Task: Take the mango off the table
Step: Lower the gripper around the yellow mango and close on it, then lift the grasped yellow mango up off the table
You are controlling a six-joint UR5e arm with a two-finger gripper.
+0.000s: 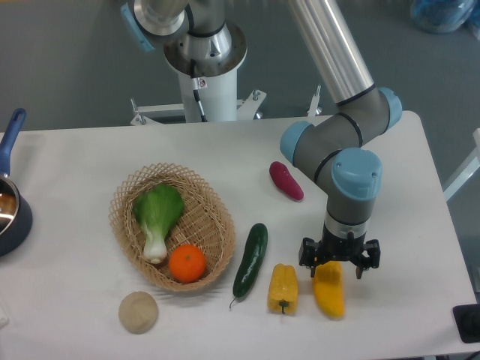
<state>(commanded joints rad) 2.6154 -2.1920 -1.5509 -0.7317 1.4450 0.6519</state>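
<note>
The mango [330, 295] is a smooth yellow-orange oval lying on the white table [75, 157] near the front right. My gripper [339, 264] hangs at a slight tilt over the mango's far end. Its dark fingers stand on either side of that end, and the jaws look spread apart. The far end of the mango is hidden under the gripper. I cannot tell whether the fingers touch the fruit.
A yellow bell pepper [283, 288] lies just left of the mango, then a cucumber [250, 259]. A purple sweet potato [286, 181] lies behind. A wicker basket [124, 206] holds bok choy [157, 217] and an orange [187, 263]. A beige round object [139, 312] and a blue pot [11, 217] sit to the left.
</note>
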